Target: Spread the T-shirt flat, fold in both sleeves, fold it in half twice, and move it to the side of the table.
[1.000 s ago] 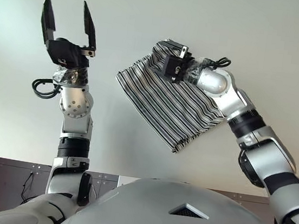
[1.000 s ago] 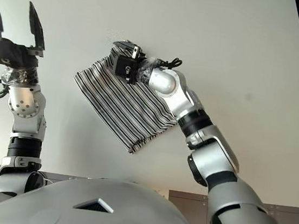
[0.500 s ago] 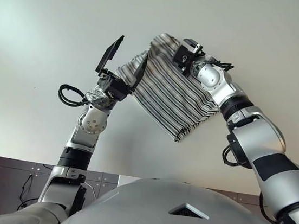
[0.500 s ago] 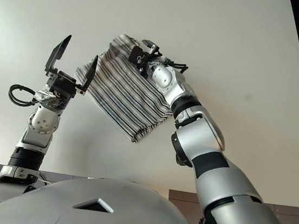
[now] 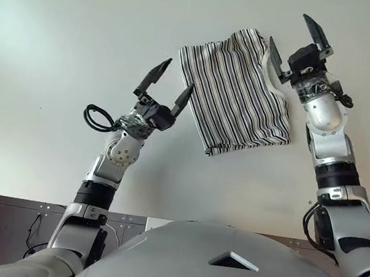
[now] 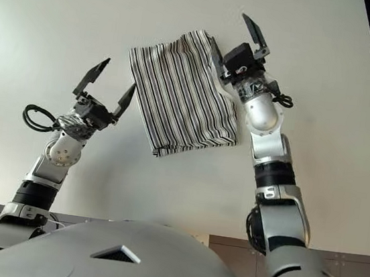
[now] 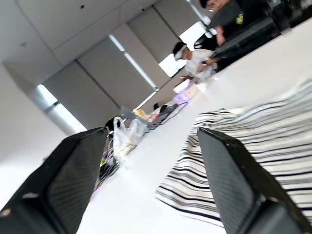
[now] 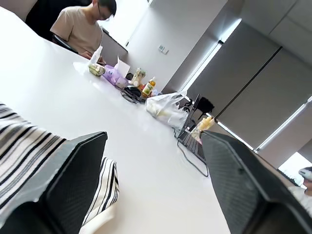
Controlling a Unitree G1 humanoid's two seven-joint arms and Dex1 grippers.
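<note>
Now the black-and-white striped cotton-like T-shirt [image 5: 234, 94] lies folded into a roughly rectangular packet on the smooth white table [image 5: 63, 29]. Its thin stripes run along its length. The near edge shows stacked layers, and the far right corner is a little rumpled.

Just beside the shirt's left edge is the left gripper [image 5: 180, 74], with its two black pointed fingers spread apart and holding nothing. I cannot tell whether the closer finger touches the cloth. At the shirt's far right corner is the right gripper [image 5: 289, 28], also released, with one finger raised above the edge.

A second ago the right gripper was open over this corner, and the left one was raised well to the left of the shirt. Since then the shirt has turned, so its long side points more away from the robot.
</note>
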